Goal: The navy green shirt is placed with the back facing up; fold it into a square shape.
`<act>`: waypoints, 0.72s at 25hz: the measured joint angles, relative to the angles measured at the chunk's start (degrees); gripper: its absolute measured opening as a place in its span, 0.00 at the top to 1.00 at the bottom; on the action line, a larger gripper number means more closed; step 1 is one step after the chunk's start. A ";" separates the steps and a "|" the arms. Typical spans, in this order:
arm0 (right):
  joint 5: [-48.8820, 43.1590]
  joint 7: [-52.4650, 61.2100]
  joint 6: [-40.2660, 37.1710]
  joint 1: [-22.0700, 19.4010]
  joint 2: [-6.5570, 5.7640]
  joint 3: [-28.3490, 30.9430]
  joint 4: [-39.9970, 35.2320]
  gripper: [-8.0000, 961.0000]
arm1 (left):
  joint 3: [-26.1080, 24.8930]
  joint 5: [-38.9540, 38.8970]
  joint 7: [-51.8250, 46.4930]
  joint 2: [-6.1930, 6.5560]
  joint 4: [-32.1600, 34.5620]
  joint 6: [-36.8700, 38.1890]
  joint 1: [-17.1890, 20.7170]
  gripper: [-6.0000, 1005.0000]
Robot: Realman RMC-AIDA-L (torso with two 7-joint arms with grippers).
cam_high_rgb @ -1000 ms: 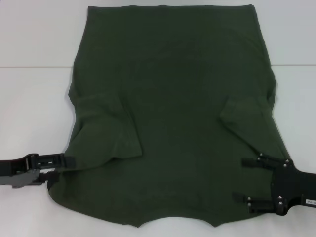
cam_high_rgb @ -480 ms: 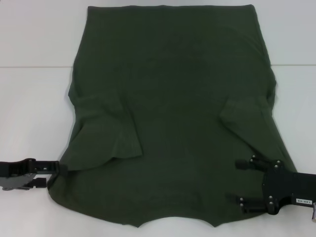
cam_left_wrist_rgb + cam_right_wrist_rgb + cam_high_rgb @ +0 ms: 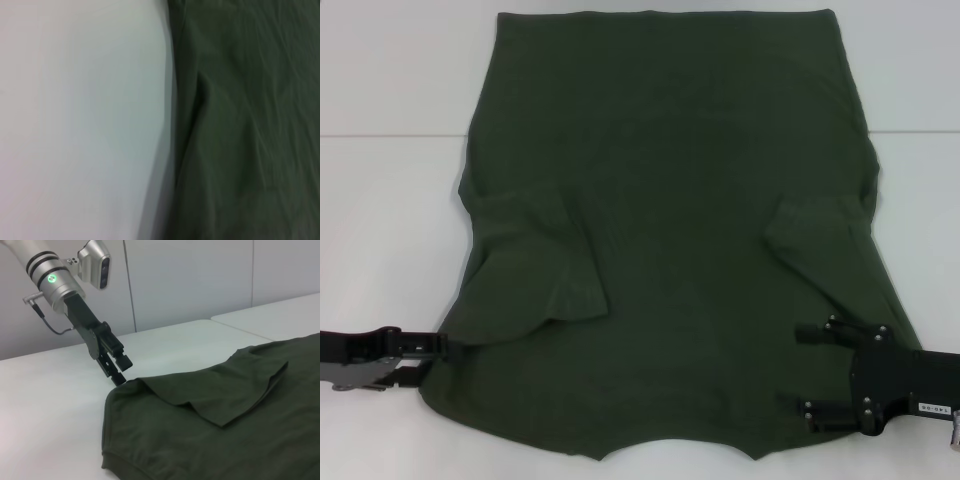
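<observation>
Plain dark olive-green shirt (image 3: 665, 230) on a white table (image 3: 390, 200); black pincers.

The navy green shirt (image 3: 670, 250) ends just inside the head view's near edge (collar visible); the left gripper (image 3: 119, 371) fingertips are at the shirt's left edge.

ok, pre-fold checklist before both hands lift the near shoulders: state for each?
1. navy green shirt lies flat on the white table, back up: ok.
2. Both sleeves folded in over the body: ok.
3. left hand at the shirt's left edge, near the shoulder: ok.
4. Left hand has cloth pinched: not ok, still open.
5. right hand over the right shoulder area, fingers spread: ok.
6. Right hand gripping cloth: not ok, still open.
</observation>
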 joint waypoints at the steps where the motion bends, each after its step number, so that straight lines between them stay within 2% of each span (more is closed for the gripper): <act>1: 0.00 0.00 0.00 0.01 0.00 -0.02 0.02 0.02 | 0.01 -0.02 0.00 0.00 -0.10 -0.03 -0.02 0.13; 14: 0.01 -0.01 0.71 0.55 0.09 -0.19 1.23 0.02 | 0.04 -0.55 0.51 0.02 -4.48 -1.11 -1.73 0.13; 18: 0.09 0.10 0.61 0.58 0.04 -0.19 1.24 0.02 | 1.20 -0.62 0.51 -0.35 -4.76 -0.85 -2.57 0.13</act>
